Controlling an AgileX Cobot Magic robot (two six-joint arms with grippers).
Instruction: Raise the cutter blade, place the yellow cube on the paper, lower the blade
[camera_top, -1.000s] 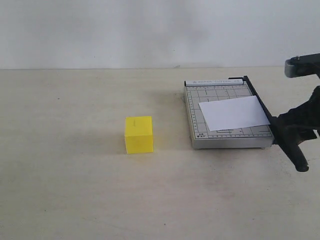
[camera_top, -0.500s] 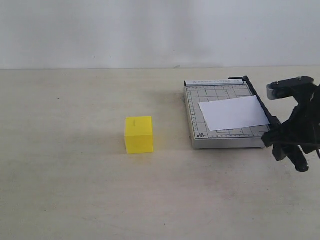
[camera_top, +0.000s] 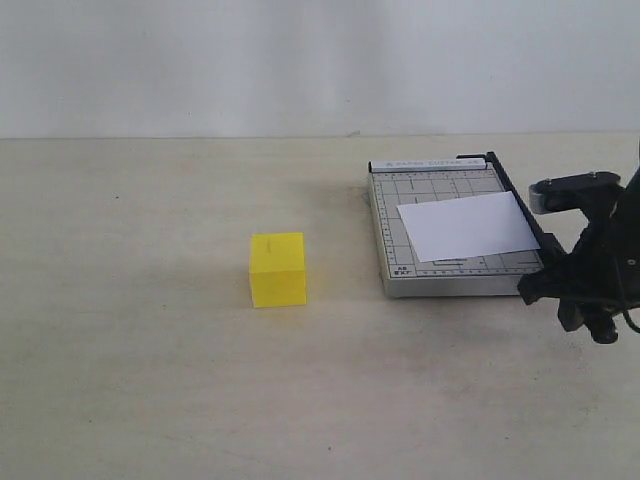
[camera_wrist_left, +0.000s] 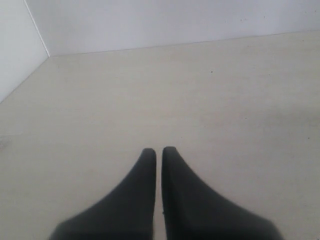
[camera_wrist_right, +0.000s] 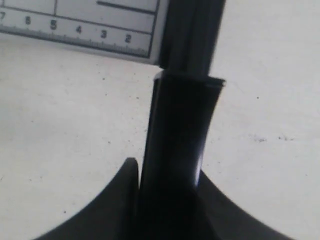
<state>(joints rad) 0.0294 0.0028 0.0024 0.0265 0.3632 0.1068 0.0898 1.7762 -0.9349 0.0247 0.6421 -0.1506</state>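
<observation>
The yellow cube (camera_top: 277, 268) sits on the table left of centre, well apart from both grippers. The paper (camera_top: 467, 227) lies on the grey gridded cutter base (camera_top: 430, 188). The cutter blade (camera_top: 515, 205) lies lowered along the base's right edge. Its thick black handle (camera_wrist_right: 182, 130) sticks out past the base's front corner, and my right gripper (camera_top: 585, 300) is shut on it, with one finger (camera_wrist_right: 125, 200) pressed to each side. My left gripper (camera_wrist_left: 156, 150) is shut and empty over bare table, and the exterior view does not show it.
The base's numbered ruler edge (camera_wrist_right: 75, 30) shows just beyond the handle. A pale wall (camera_top: 300, 60) closes the back of the beige table (camera_top: 150, 400). Open tabletop lies between the cube and the cutter base.
My right gripper has come down and moved left onto the blade's handle, and its jaws have closed from wide open onto it. Cube, paper and blade have not moved.
</observation>
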